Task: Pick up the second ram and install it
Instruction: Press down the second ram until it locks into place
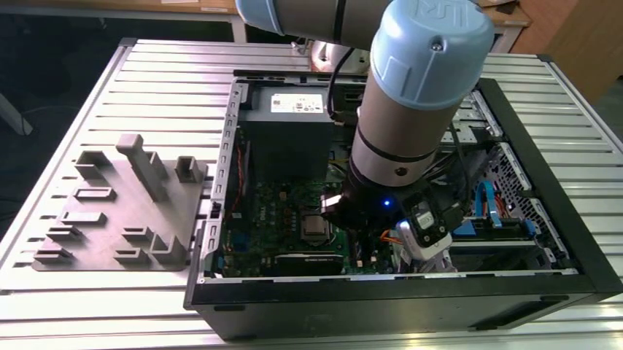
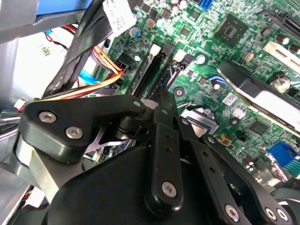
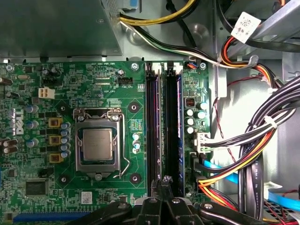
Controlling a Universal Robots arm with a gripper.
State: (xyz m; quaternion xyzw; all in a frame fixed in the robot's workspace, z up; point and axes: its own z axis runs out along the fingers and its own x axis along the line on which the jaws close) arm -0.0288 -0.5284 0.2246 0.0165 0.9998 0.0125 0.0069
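Second ram (image 3: 172,122): thin dark strip, edge-on, standing in the memory slot nearer the cable bundle, beside a like strip in the neighbouring slot (image 3: 153,122); seated to all appearance, though not certain from this angle. Slots side by side on the green motherboard (image 3: 93,75), between the processor socket (image 3: 97,144) with its metal frame and a row of small capacitors (image 3: 190,117). Gripper (image 3: 164,180): black, fingers brought fully together, nothing visible between them, tips directly over one end of the two slots, about on the line between them; whether touching the ram cannot be told. Same gripper in the second wrist view (image 2: 161,105), tips closed and pointing at the slot ends with white latches (image 2: 154,49). Cable bundle (image 3: 262,136): black, red, orange and yellow leads, plus a blue flat cable (image 3: 215,166), just beside the slots. Power supply (image 3: 56,23): grey box at the far edge of the motherboard. Computer case (image 1: 389,292): black, lying open-side up on the ribbed metal worktop (image 1: 165,73). Robot arm (image 1: 419,95): grey and pale blue, reaching down into the case. Grey fixture (image 1: 127,211): on the worktop at the exterior view's left, just beside the case.
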